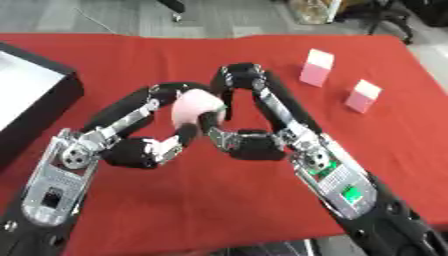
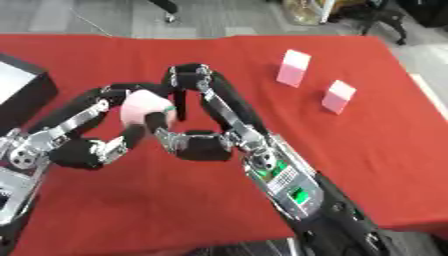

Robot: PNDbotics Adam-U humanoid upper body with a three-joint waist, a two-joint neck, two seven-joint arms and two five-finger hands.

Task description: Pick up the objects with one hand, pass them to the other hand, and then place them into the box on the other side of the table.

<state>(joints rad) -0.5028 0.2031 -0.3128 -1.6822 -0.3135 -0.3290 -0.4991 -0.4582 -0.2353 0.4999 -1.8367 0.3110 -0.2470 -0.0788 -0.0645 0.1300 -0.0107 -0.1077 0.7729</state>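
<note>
A pale pink rounded object (image 1: 194, 107) hangs above the red table (image 1: 201, 200) at the middle, between my two hands. My left hand (image 1: 136, 150) comes in from the lower left; its fingers (image 1: 171, 90) arch over the object's top and left side. My right hand (image 1: 258, 145) meets it from the right: its long fingers (image 1: 241, 75) curve up and back down beside the object, and its thumb (image 1: 210, 131) lies against the object's lower right. Two more pink and white blocks (image 1: 317, 67) (image 1: 363, 96) stand upright on the cloth at the far right.
A black box with a pale inside (image 1: 68, 87) stands at the table's left edge. Grey floor and chair legs (image 1: 389, 20) lie beyond the far edge. The table's front edge (image 1: 262, 242) runs just below my forearms.
</note>
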